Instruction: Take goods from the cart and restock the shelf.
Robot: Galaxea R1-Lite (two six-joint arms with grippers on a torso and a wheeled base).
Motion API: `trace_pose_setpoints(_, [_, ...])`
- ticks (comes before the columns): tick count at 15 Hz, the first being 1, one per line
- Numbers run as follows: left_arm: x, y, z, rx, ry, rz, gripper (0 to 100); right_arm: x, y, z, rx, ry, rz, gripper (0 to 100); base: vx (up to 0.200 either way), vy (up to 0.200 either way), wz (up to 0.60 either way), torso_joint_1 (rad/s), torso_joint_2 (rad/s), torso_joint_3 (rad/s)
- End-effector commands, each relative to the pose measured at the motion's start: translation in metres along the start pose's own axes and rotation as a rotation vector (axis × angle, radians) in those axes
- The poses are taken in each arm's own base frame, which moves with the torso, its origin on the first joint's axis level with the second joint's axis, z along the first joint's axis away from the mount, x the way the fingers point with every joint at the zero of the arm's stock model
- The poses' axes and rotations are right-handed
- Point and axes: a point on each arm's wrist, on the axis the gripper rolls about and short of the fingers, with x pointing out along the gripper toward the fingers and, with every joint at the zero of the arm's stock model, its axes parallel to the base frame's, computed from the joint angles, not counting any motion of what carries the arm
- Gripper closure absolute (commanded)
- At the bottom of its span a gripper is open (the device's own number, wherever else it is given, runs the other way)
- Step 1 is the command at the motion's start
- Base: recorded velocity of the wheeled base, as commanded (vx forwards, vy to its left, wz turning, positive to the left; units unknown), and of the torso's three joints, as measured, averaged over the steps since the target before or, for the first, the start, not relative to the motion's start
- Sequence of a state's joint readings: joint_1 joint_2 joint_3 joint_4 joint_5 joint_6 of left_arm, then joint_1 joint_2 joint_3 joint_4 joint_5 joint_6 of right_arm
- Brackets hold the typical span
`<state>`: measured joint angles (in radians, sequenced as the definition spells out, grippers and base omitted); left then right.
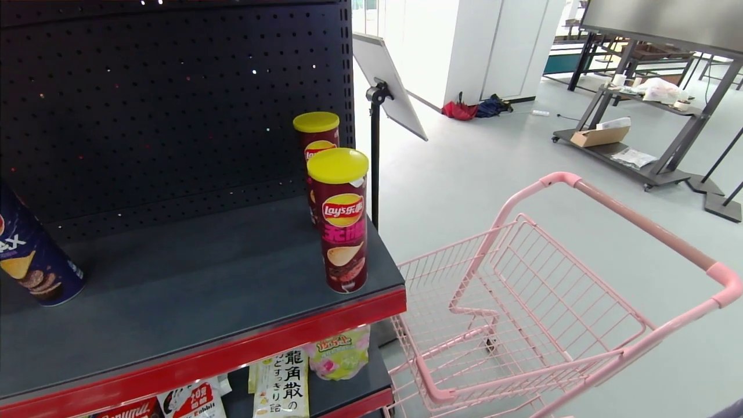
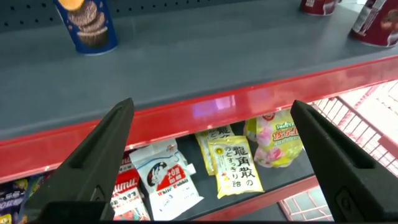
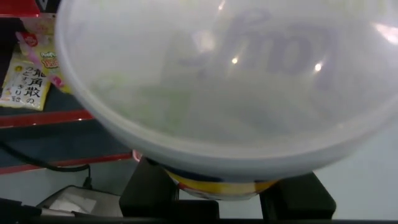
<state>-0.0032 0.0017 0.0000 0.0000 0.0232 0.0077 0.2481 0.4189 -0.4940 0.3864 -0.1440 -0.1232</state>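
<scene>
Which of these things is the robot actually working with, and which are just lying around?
Job: pink cart, shelf, red chip cans, blue chip can, clear-lidded can in the right gripper.
Lying about: board on a stand, cardboard box.

rack-side clutter | white board on black stand [image 1: 388,87], tilted | red and dark fabric heaps [image 1: 460,110] on floor behind the stand | metal rack [image 1: 662,173] with cardboard box [image 1: 598,136], well right of the stand

Bright, even daylight floods the floor [image 1: 464,191] right of the shelf [image 1: 191,278] — its pegboard [image 1: 174,104] back stays dark, pinpricked with light. Pale glare streaks its red front edge. The canister [image 3: 224,93], close to the lens, blurs — glints on its lid.
</scene>
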Motion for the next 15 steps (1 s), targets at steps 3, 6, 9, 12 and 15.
trace_pose_setpoints(3, [0.0, 0.0, 0.0, -0.002, 0.0, 0.0, 0, 0.0012, 0.0001, 0.0001, -0.025, 0.007, -0.003, 100, 0.0, 0.0, 0.0, 0.16, -0.37, -0.219])
trace_pose_setpoints(6, [0.0001, 0.0, 0.0, -0.001, 0.001, 0.001, 0, 0.0024, 0.0004, -0.0017, -0.064, 0.014, -0.011, 100, 0.0, 0.0, 0.0, 0.089, -0.22, -0.116])
trace_pose_setpoints(9, [0.0, 0.0, 0.0, -0.002, 0.0, 0.001, 0, 0.0022, 0.0005, -0.0034, -0.073, 0.014, -0.017, 100, 0.0, 0.0, 0.4, 0.006, -0.01, -0.006])
trace_pose_setpoints(12, [0.0001, 0.0, 0.0, -0.001, 0.001, 0.001, 0, 0.0028, 0.0005, -0.0026, -0.075, 0.015, -0.014, 100, 0.0, 0.0, 0.6, -0.002, 0.0, 0.001])
trace_pose_setpoints(15, [0.0001, 0.0, 0.0, -0.001, 0.001, 0.001, 0, 0.0028, 0.0006, -0.0026, -0.075, 0.014, -0.011, 100, 0.0, 0.0, 0.6, 0.007, 0.0, -0.001])
